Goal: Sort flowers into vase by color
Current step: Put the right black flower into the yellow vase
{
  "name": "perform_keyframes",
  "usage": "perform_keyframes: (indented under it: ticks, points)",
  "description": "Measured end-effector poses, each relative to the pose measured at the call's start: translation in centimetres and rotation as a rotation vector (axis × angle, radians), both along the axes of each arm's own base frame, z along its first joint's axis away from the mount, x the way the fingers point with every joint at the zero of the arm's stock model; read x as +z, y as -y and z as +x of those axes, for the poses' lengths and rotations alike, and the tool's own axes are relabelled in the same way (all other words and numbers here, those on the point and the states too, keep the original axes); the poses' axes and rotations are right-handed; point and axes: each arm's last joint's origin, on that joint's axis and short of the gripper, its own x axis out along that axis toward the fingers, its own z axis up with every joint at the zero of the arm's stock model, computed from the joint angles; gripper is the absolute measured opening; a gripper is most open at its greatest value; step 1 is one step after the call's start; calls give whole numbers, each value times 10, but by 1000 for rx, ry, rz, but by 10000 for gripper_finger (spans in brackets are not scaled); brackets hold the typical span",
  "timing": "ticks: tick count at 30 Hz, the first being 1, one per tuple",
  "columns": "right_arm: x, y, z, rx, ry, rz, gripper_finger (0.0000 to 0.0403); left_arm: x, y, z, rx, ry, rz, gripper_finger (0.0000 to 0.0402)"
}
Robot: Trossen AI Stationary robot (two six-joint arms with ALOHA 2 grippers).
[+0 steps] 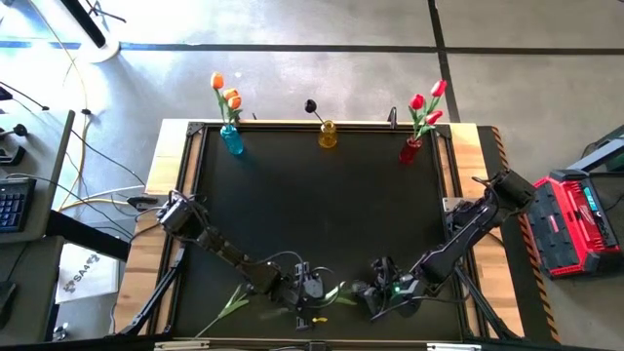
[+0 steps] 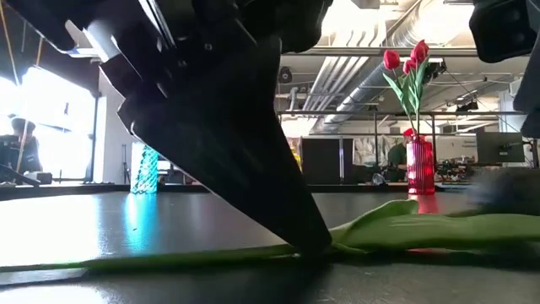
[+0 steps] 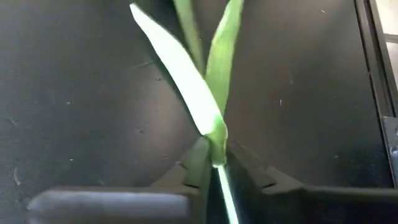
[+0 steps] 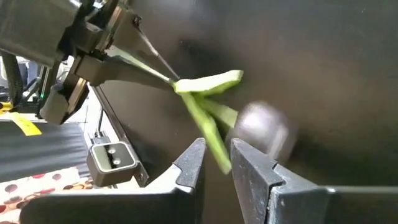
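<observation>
- Left hand [image 1: 310, 292] is low at the worktop's near edge, clenched on the stem of a tulip [image 1: 232, 302] lying flat. In the left wrist view the fingers [image 3: 198, 163] meet on the stem [image 3: 219, 155] just where the leaves fork.
- Right hand [image 1: 375, 297] sits just beside it at the near edge. Its fingers [image 4: 194, 158] stand slightly apart around a leaf or stem, not clamped on it, so released as far as I can judge.
- A blurred grey blob [image 4: 261, 127] next to the leaves in the right wrist view could be the dark flower head; cannot confirm.
- Worktop [image 1: 322, 214]: blue vase [image 1: 232, 139] with orange tulips, yellow vase [image 1: 328, 134] with one black tulip, red vase [image 1: 410, 149] with red tulips, all along the far edge.
- Judgement: step in hand is lifting, or passing between hands, the lying tulip. To do it well, grip the bare stem rather than a leaf, raise it clear before swinging, and let only one hand carry so the stem is not bent between two.
- If the head is black, the yellow vase is its place.
- High view alone gives all the vase contents and arm layout. Left wrist view alone shows the grip. Low view shows a finger tip pressed on the flat stem [image 2: 169, 257], the leaves, and the blue vase and the red vase [image 2: 419, 165] with its tulips behind.
</observation>
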Motion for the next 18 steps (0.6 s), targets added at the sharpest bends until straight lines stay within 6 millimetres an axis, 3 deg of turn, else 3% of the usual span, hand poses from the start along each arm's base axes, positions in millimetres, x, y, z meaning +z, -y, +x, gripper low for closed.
perform_keyframes:
  ticks: [3, 11, 18]
  points:
    - [0, 0, 0, -6, 4, -6, 64, 3, 0, 2, 3, 2, -4, 7]
    - [4, -2, 3, -26, 72, 9, 64, 19, -1, 16, 33, 25, -1, 2]
    - [34, -7, 3, -80, 315, -15, 64, 31, -23, 28, 131, 48, -37, 1]
